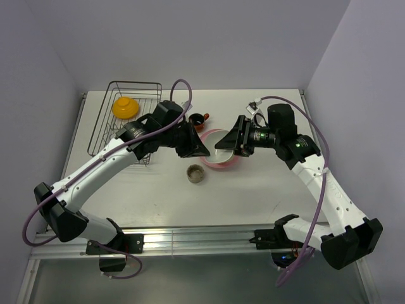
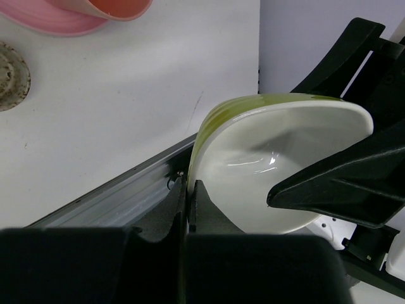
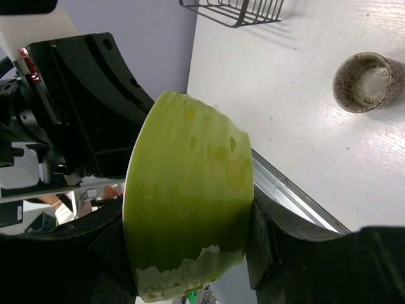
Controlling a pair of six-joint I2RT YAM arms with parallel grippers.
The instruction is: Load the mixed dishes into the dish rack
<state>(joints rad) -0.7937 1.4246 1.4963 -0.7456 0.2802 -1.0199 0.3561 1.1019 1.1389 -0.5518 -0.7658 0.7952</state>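
Note:
The white squarish bowl with a yellow-green outside [image 1: 223, 144] hangs on its side between both grippers, above the pink plate [image 1: 218, 163]. My left gripper [image 1: 204, 151] pinches its rim, fingertips together in the left wrist view [image 2: 188, 185] on the bowl [image 2: 266, 158]. My right gripper [image 1: 231, 145] clamps it across its depth; its fingers flank the green outside [image 3: 190, 190]. The orange-yellow bowl [image 1: 125, 106] lies in the black wire dish rack [image 1: 101, 130]. The dark red-brown mug [image 1: 198, 118] and the small grey-brown dish [image 1: 196, 174] stand on the table. The pink tumbler [image 2: 120, 7] is on the plate [image 2: 44, 22].
The rack stands at the table's far left, a corner of it in the right wrist view [image 3: 237, 12]. The grey-brown dish also shows there [image 3: 367, 81] and in the left wrist view [image 2: 9, 76]. A metal rail [image 1: 202, 237] runs along the near edge.

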